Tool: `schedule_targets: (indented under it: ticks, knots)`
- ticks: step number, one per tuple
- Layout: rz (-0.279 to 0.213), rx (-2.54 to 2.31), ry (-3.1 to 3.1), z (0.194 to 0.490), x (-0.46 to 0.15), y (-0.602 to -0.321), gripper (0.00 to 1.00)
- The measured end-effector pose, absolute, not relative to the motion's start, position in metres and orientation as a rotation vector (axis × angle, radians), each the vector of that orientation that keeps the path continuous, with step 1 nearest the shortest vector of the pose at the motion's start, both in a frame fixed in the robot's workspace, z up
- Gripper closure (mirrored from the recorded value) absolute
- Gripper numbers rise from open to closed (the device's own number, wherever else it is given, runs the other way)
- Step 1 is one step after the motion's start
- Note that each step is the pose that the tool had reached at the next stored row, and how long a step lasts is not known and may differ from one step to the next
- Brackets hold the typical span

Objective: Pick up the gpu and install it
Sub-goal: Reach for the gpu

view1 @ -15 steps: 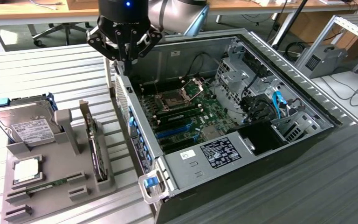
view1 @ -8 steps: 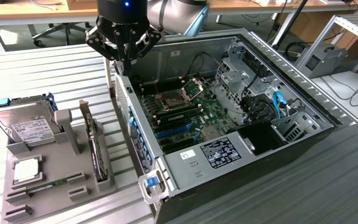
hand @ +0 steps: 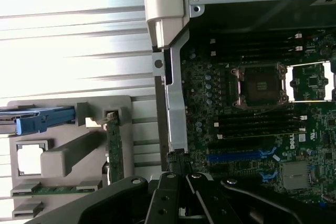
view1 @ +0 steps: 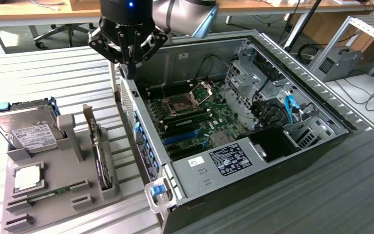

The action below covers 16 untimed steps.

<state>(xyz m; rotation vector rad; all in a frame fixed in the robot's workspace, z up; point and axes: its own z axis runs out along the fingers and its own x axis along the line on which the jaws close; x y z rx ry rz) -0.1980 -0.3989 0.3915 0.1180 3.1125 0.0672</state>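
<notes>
- The slatted tabletop (view1: 44,73) is carrying everything; its edges are running out of frame.
- The open computer case (view1: 203,178) is lying on its side at the centre of the exterior view, with its motherboard (view1: 194,122) facing up. The case's corner at 6 o'clock is being cut off by the frame.
- The robot arm (view1: 183,12) is coming in at 12 o'clock, and most of it is being cut off by the frame edge.
- A gray holder tray (view1: 76,141) is sitting at 8 o'clock from the case, just beside it.
- A hard drive (view1: 28,129) in a blue frame is leaning in the tray's 10 o'clock corner.
- The gpu (view1: 101,161) is standing on edge in the tray slot nearest the case, untouched. It is showing only its thin edge in both views (hand: 114,148), so its fan face is staying hidden.
- The pincer (view1: 130,70) is hanging clenched and empty over the case's wall at 11 o'clock, well apart from the gpu. Its tips are overlapping the wall's rim, and whether they are touching it is hard to tell.
- A square processor chip (view1: 28,178) is lying flat in the tray at 7 o'clock from the gpu.
- A narrow green memory stick (view1: 44,196) is sitting low in a tray slot, mostly hidden.
</notes>
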Motion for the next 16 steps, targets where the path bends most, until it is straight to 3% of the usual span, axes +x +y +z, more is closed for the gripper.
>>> schedule_targets:
  ticks: [16]
  knots:
    - [0.067, 0.118, 3.112, 0.3913, -0.2033, -0.3989, 0.89]
